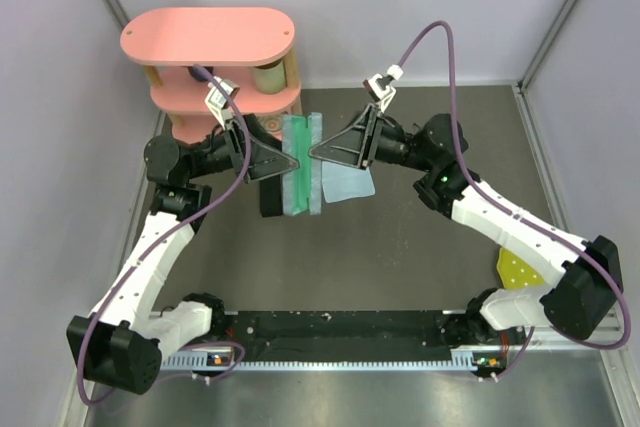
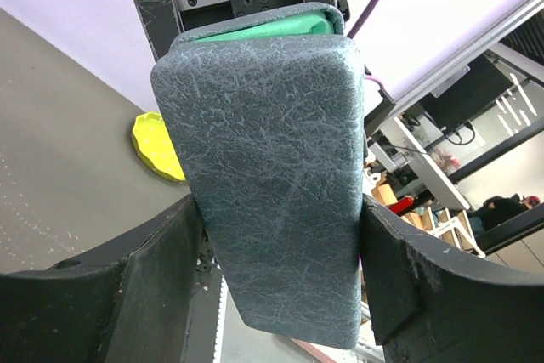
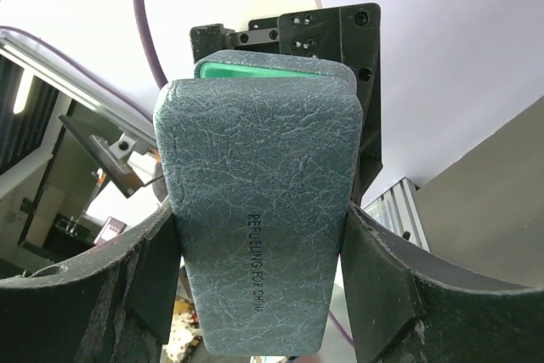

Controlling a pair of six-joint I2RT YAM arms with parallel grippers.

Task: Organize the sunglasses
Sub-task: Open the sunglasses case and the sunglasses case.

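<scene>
A grey-blue oblong case [image 1: 301, 162] hangs over the table's middle, its green lining facing up in the top view. My left gripper [image 1: 292, 163] holds it from the left and my right gripper [image 1: 316, 151] from the right. In the left wrist view the case's textured shell [image 2: 263, 150] fills the gap of the left gripper [image 2: 280, 244], touching both fingers. The right wrist view shows the same shell [image 3: 255, 167], with printed lettering, pinched in the right gripper [image 3: 259, 244]. The sunglasses are out of view.
A pink three-tier shelf [image 1: 210, 42] stands at the back left. A black case [image 1: 270, 195] lies just under the held case, and a light blue cloth [image 1: 347, 185] lies to its right. A yellow object [image 1: 515, 272] sits near the right arm.
</scene>
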